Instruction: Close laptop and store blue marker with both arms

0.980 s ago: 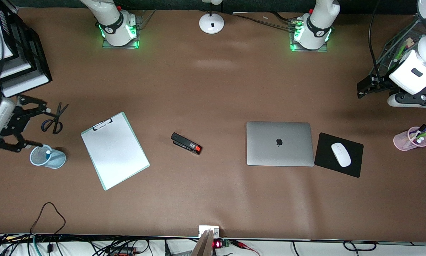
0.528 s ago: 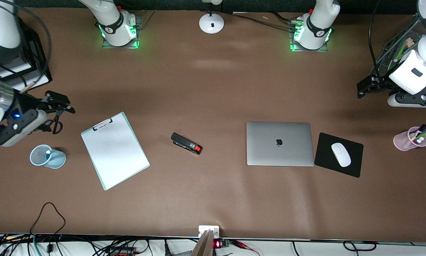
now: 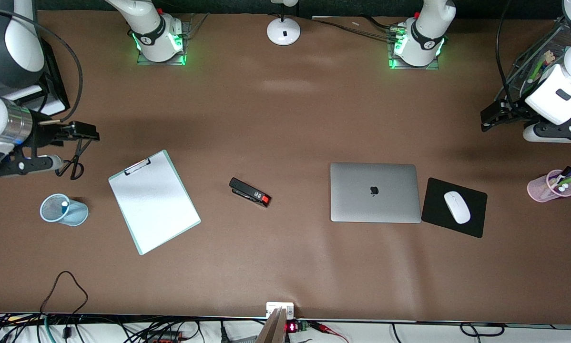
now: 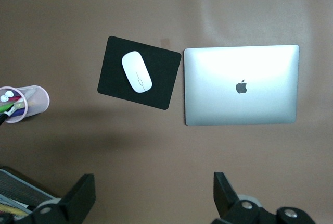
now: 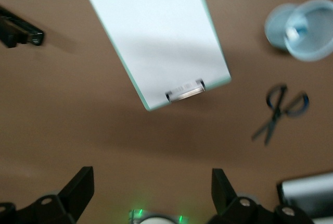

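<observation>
Clipboard (image 3: 154, 202), stapler (image 3: 249, 192) mid-table — mouse (image 3: 457, 206) on black pad (image 3: 471, 224); scissors (image 3: 75, 161) near mesh cup (image 3: 64, 210).

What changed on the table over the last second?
The right gripper came down some and moved over the scissors, open and empty. The left gripper barely shifted, open, at its end of the table. The laptop, closed, and the clipboard stayed put.

Evenly and brightly lit from overhead. Soft shadows under both raised arms at the table's (image 3: 285, 119) two ends. Pale glare across the laptop (image 4: 242, 84) lid. Motion blur over the clipboard (image 5: 156, 36) and scissors (image 5: 278, 110) in right wrist view.
</observation>
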Controlling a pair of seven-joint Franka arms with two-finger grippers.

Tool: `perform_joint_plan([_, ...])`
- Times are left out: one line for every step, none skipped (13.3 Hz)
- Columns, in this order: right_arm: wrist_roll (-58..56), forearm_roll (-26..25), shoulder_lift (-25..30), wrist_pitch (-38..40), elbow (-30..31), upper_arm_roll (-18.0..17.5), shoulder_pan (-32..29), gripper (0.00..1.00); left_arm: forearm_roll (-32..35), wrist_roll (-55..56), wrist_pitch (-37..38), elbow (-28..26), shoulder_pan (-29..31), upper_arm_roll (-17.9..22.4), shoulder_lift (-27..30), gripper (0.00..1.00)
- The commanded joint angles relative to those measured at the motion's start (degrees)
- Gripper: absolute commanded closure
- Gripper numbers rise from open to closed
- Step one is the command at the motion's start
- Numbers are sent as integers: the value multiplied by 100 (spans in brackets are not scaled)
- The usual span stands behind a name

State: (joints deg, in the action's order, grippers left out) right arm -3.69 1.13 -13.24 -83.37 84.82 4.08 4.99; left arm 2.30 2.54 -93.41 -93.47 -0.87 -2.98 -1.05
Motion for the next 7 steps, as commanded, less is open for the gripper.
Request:
perform_joint_plan([281,-542,540,93,202,-4,-94,0,104,-122,121,215,8,8,-71,0])
perform_joint_plan([290,-509,611,40,141,-4,-329,0,104,-122,121,215,16,8,-62,0])
perform_joint_plan([290,-474,621,5,44,-22,-567,0,104,-122,121,215,25,8,-71,0])
perform_joint_plan([290,-500,621,-13,-131,-22,-578,0,104,-122,121,215,25,8,-71,0])
perform_joint_plan([290,-491,638,-13,-237,-4,-569,0,96,-113,121,215,25,0,-71,0])
perform_joint_plan([316,-491,751,-4,-255,-30,-560,0,96,-113,130,215,16,0,-62,0])
perform_joint_plan([342,-465,787,-13,-256,-48,-569,0,96,-113,130,215,16,0,-62,0])
